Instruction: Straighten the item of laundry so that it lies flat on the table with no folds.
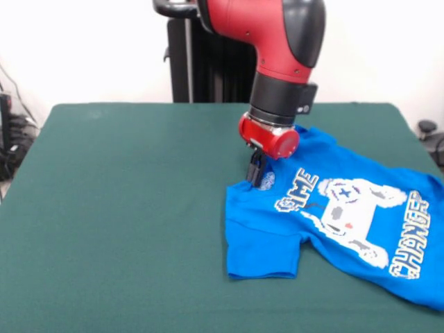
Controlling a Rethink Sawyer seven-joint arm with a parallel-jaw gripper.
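Observation:
The item of laundry, a bright blue T-shirt (pixel 333 222) with a white game controller print and "GAME CHANGER" lettering, lies on the right half of the dark green table (pixel 125 208). It runs off the picture's right edge, and one sleeve points toward the front. It looks mostly spread, with a slight ridge near the collar. My gripper (pixel 255 177) hangs from the red arm and is down at the shirt's collar, touching the cloth. The dark fingers sit close together at the neckline, seemingly pinching the fabric.
The green cloth stretches bare to the left of the shirt and toward the front. The table's far edge runs along the back, with a black stand behind it. Cables and equipment sit off the left and right edges.

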